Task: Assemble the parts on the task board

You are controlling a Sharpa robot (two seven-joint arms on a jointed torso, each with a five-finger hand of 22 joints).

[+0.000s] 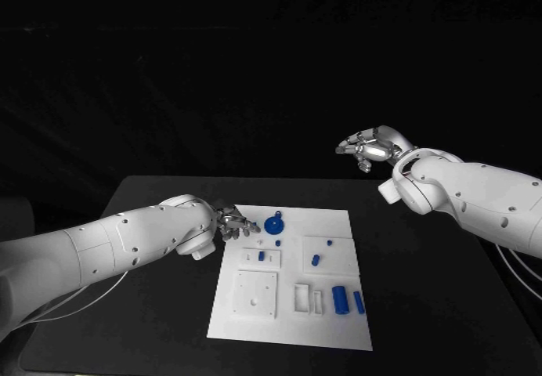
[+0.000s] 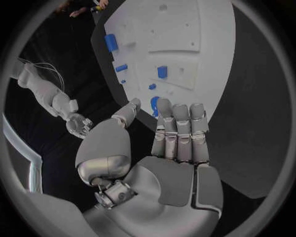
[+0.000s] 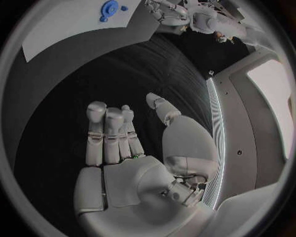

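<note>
The white task board (image 1: pixel 296 332) lies in the middle of the black table. On it are a round blue part with a small handle (image 1: pixel 275 226), small blue pieces (image 1: pixel 316 259) in raised white blocks, and two blue cylinders (image 1: pixel 339 296) near the right edge. My left hand (image 1: pixel 234 222) hovers at the board's far left corner, just beside the round part, fingers partly bent and holding nothing (image 2: pixel 175 143). The round part (image 2: pixel 155 103) peeks out behind its fingertips. My right hand (image 1: pixel 370 147) is raised behind the board's far right corner, well away from it, fingers partly curled and empty (image 3: pixel 120 148).
The black table (image 1: pixel 429 313) stretches on both sides of the board. In the right wrist view the board (image 3: pixel 61 29) and the round blue part (image 3: pixel 110 8) lie far off. Raised white blocks (image 1: pixel 256 294) stand on the board's near left.
</note>
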